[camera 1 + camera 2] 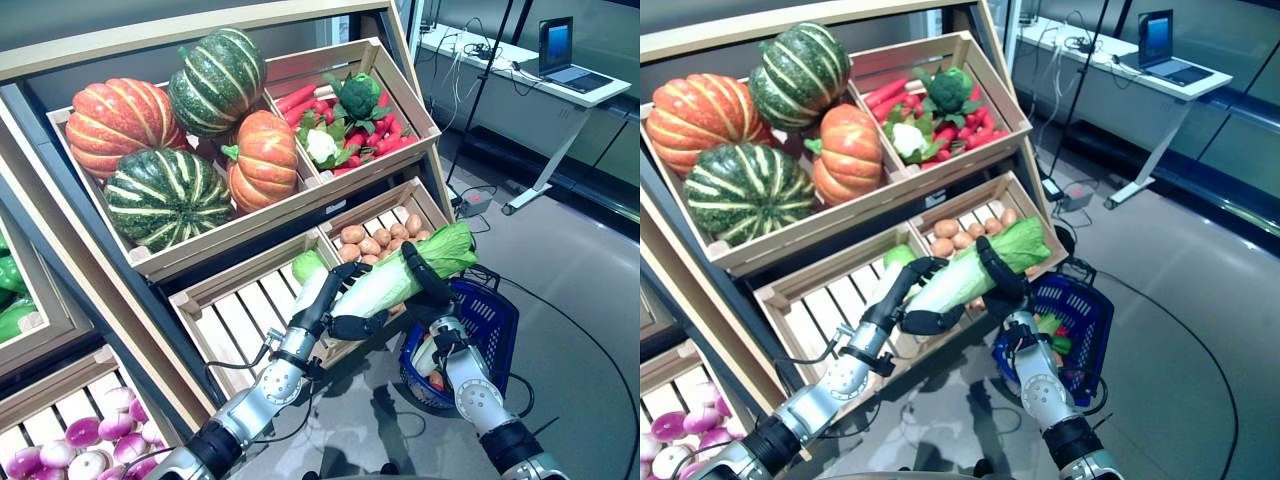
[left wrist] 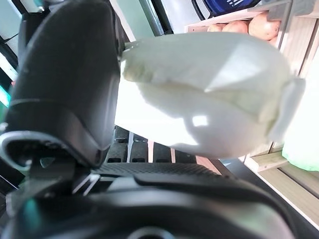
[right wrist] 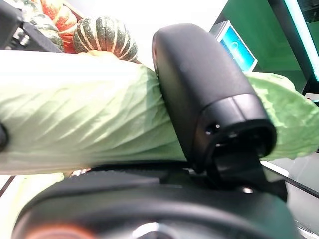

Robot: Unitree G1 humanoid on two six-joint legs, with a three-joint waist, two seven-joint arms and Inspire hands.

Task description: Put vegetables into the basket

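Both hands grip one long napa cabbage (image 1: 400,275) in the air, in front of the lower crates of the wooden shelf (image 1: 300,215). The left hand (image 1: 335,305) curls round its pale stem end — the right hand (image 1: 430,280) wraps the leafy green end. The blue basket (image 1: 490,320) sits on the floor just below and beside the right hand, with some produce inside. Potatoes (image 1: 375,240) fill the crate behind the cabbage; pumpkins (image 1: 170,140) lie above.

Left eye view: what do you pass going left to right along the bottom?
Purple and white round onions → left hand → long pale green napa cabbage → right hand → blue plastic basket.
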